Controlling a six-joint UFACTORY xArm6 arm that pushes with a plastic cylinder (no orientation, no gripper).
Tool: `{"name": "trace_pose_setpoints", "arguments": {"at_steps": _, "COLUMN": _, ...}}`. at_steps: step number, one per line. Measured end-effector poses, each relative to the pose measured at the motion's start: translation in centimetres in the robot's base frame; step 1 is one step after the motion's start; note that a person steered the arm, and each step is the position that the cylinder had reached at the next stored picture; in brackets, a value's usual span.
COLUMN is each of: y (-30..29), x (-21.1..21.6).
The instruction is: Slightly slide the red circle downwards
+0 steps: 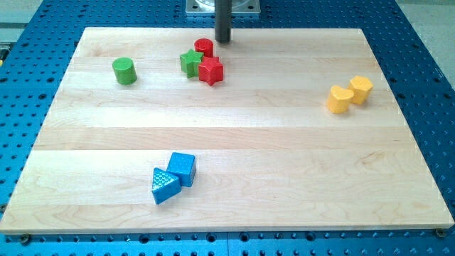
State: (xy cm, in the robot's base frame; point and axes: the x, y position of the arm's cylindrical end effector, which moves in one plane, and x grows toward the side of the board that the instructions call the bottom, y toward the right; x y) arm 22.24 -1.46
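Observation:
The red circle (204, 48) is a small red cylinder near the top middle of the wooden board (227, 185). A green star (190, 63) touches it on its lower left and a red star (211, 71) sits just below it. My tip (223, 40) is at the board's top edge, just to the right of and slightly above the red circle, a small gap apart.
A green cylinder (124, 71) stands at the upper left. Two yellow blocks (340, 99) (361, 89) sit together at the right. A blue cube (182, 168) and a blue triangle (164, 186) touch at the lower left of centre. Blue perforated table surrounds the board.

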Motion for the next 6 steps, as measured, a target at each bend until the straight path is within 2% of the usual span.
{"name": "trace_pose_setpoints", "arguments": {"at_steps": 1, "y": 0.3, "x": 4.1}}
{"name": "trace_pose_setpoints", "arguments": {"at_steps": 2, "y": 0.4, "x": 4.5}}
{"name": "trace_pose_setpoints", "arguments": {"at_steps": 3, "y": -0.5, "x": 1.2}}
{"name": "trace_pose_setpoints", "arguments": {"at_steps": 4, "y": -0.8, "x": 3.6}}
{"name": "trace_pose_setpoints", "arguments": {"at_steps": 6, "y": 0.1, "x": 4.6}}
